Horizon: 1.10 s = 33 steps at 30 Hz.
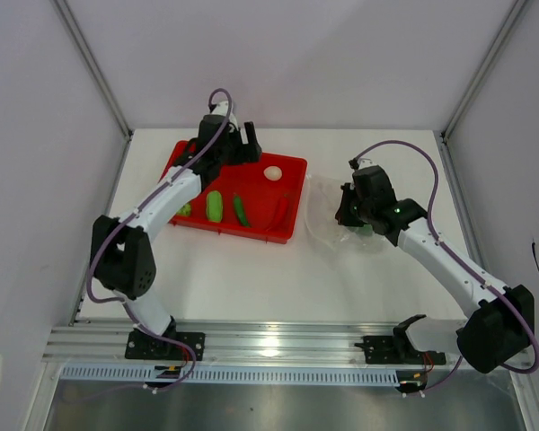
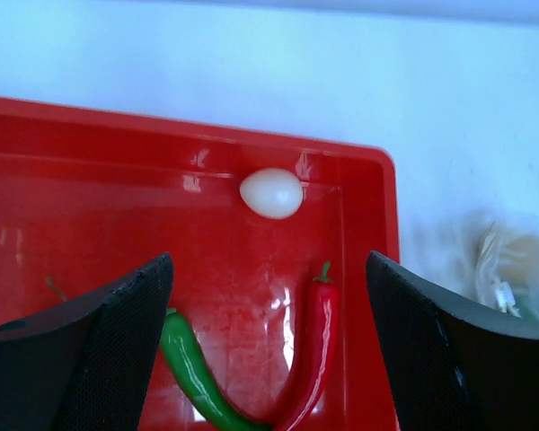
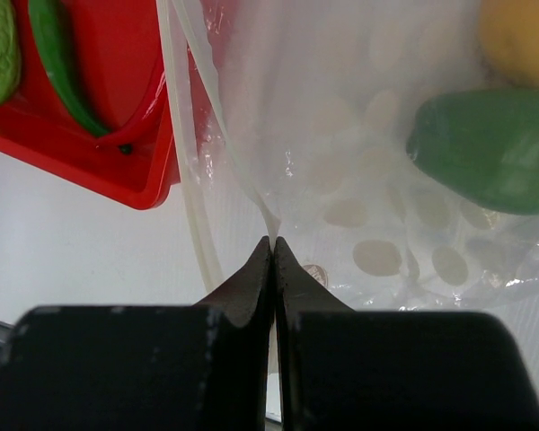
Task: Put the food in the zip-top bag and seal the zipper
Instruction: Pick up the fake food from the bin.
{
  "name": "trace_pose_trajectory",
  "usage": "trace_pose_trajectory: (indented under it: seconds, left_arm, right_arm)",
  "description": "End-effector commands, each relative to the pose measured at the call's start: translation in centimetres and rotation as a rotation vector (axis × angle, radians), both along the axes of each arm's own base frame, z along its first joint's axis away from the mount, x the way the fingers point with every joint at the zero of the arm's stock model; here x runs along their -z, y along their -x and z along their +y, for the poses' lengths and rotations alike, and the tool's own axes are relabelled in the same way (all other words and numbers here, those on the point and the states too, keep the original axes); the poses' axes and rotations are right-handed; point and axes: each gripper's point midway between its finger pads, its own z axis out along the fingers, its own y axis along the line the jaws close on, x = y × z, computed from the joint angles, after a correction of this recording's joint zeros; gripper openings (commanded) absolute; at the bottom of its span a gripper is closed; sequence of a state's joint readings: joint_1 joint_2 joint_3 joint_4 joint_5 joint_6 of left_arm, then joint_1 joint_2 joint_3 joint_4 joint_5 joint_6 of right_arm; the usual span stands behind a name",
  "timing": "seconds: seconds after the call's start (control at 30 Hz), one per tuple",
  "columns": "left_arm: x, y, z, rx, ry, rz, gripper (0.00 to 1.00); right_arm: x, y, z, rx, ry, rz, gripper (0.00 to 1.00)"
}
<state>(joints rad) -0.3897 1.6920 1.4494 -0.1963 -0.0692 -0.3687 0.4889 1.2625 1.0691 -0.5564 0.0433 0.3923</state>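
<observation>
We see the left gripper hanging over the red tray with its fingers spread wide and nothing between them. Below it the white egg lies near the tray's far wall. Nearer to us are the red chili and a long green pepper, their lower tips meeting. A stubbier green vegetable lies further left in the tray. The right gripper has its fingers pressed together on a fold of the zip-top bag, which lies on the table just right of the tray. Inside the bag we make out the green bell pepper and the yellow lemon.
</observation>
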Motion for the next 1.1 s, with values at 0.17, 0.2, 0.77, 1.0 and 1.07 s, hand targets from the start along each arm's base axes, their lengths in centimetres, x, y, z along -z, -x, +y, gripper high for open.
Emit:
trace_pose_trajectory:
  seconds: [0.17, 0.2, 0.77, 1.0, 1.07]
  left_arm:
    - [3.1, -1.3, -4.1, 0.197, 0.009, 0.167, 0.87]
    - [4.4, -1.6, -4.5, 0.191, 0.025, 0.22, 0.85]
    - [11.2, -4.2, -8.7, 0.06, 0.34, 0.495, 0.8]
    - [13.5, -5.0, -7.8, -0.128, 0.432, 0.553, 0.8]
    - [14.1, -5.0, -7.9, -0.149, 0.459, 0.569, 0.8]
  right_arm:
    - [-2.1, -0.9, -0.1, 0.02, -0.01, -0.059, 0.0]
    - [-2.0, -0.9, -0.2, 0.02, -0.007, -0.058, 0.0]
    - [-0.8, -0.6, -0.7, 0.034, 0.01, -0.04, 0.0]
    - [-0.7, -0.6, -0.9, 0.036, 0.016, -0.042, 0.0]
    - [-0.6, -0.7, -0.9, 0.036, 0.019, -0.042, 0.0]
